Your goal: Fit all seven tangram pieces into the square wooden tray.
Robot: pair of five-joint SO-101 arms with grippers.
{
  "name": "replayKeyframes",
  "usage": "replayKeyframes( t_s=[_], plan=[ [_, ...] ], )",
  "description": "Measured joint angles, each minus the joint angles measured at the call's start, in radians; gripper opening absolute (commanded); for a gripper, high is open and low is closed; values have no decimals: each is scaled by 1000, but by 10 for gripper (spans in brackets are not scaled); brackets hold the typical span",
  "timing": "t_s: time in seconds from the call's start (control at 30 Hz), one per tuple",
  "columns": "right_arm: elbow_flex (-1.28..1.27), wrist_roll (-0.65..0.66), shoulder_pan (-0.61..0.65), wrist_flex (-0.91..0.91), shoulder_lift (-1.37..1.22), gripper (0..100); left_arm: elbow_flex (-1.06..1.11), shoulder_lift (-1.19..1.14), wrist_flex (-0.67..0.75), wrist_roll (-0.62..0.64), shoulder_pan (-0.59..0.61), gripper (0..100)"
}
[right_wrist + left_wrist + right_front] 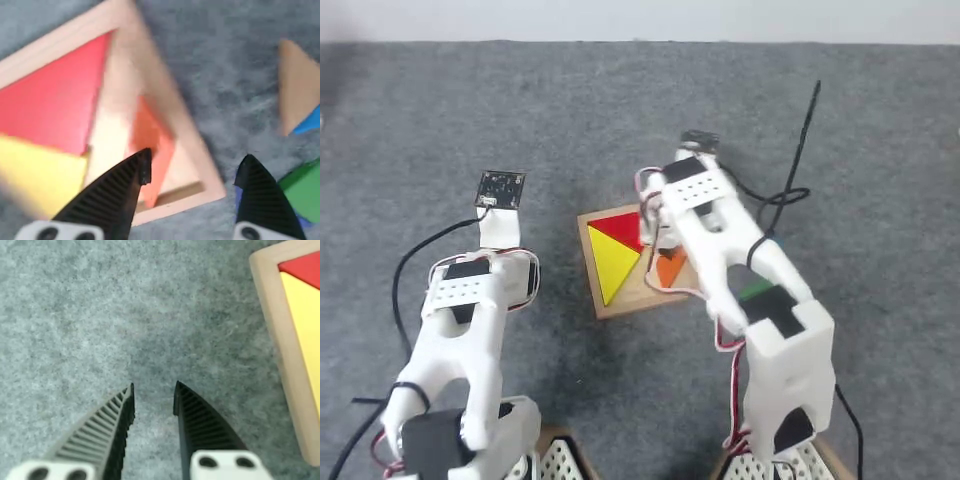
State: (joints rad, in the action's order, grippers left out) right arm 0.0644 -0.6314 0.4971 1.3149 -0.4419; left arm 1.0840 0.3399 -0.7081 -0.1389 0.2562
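Over tray corner, right gripper: hovers empty, fingers spread wide astride rim, prob. to nudge orange piece flat. Red triangle + yellow triangle seated inside. Beside tray, left gripper: parked over table, fingers slightly apart, empty, clear of work. Green piece not yet in.
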Motion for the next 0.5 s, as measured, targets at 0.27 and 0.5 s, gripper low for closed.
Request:
replayKeyframes(
  t_s=[0.27,0.5],
  plan=[
    [32,-32,137,18,46,285,0,0,0,0,0,124],
    [34,-37,132,-14,-51,285,0,0,0,0,0,124]
  ],
)
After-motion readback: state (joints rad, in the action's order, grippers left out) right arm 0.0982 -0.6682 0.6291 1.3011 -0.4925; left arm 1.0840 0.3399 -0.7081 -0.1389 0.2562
